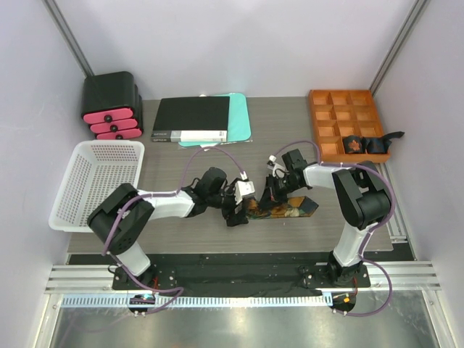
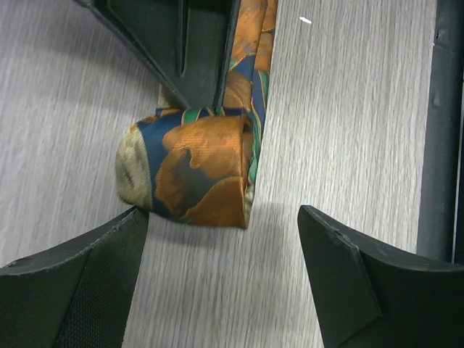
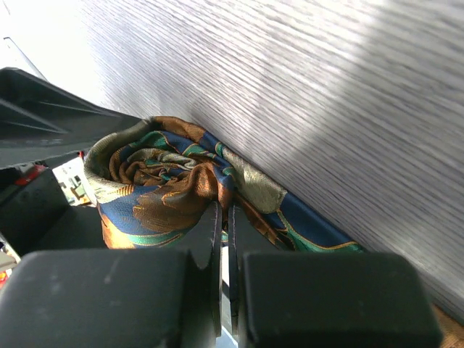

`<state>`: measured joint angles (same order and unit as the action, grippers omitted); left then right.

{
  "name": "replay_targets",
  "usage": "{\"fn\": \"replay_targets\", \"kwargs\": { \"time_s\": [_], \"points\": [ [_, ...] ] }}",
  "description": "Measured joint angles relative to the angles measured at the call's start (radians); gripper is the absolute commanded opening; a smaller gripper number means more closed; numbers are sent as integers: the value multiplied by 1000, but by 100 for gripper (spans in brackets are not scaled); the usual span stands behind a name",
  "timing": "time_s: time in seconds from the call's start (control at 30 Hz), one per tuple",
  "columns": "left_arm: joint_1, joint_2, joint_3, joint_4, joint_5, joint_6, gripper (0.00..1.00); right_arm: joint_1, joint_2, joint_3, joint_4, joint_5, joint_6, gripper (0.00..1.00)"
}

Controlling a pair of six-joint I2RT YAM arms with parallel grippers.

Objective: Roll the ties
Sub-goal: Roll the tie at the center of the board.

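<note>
Black fingers of the right gripper [image 3: 223,239] crowd the bottom of its wrist view. They are shut tight, with the tips jammed against the rim of the tie [image 3: 159,181] roll. Can't tell if any fabric is really pinched between them or only pushed. Opposite, the left gripper [image 2: 221,232] stands wide open and holds nothing, a finger on either side of the roll's near end. One finger is just beside the roll's corner, the other well apart.

Tie lies mid table [image 1: 319,232] between both grippers. It is partly rolled, roll on its side, with the unrolled length flat on the wood, running toward the right arm.

Risks, my read:
- Roll looks loose, core crumpled and off-centre. With the left jaws off it, only the right tips keep it wound, so slick fabric could spring back a turn.
- If the right pinch has just an outer layer, a lift or pull peels that layer and unwinds the roll.
- Layers look stepped sideways. More rolling without squaring up gives a cone that telescopes.
- Grippers sit very near each other. Left closing could hit the right fingers or shove the roll off line.
- Flat length drags on the table and tugs the roll open if moved fast.
</note>
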<state>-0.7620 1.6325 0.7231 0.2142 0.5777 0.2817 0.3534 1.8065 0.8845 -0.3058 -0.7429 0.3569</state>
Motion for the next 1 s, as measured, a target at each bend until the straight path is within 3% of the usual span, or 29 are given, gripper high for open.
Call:
{"fn": "replay_targets", "kwargs": {
  "time_s": [0.23,0.43,0.53,0.57,0.67,0.8,1.0],
  "points": [
    [-22,86,51,50,-24,-25,78,8,0,-6,23,0,-1,1],
    [-24,118,61,96,-73,-36,81,21,0,-6,42,-1,-18,1],
    [-24,122,60,111,-89,-26,65,21,0,-6,44,-3,-25,1],
    [-24,122,59,111,-83,-18,51,21,0,-6,45,-3,-27,1],
    [-29,122,54,111,-57,-5,33,23,0,-5,50,-3,-34,1],
    [-34,122,52,104,-34,28,20,24,0,8,34,1,-48,18],
    [-34,119,52,101,-35,42,14,-18,3,69,-68,40,-77,27]
  ]
}}
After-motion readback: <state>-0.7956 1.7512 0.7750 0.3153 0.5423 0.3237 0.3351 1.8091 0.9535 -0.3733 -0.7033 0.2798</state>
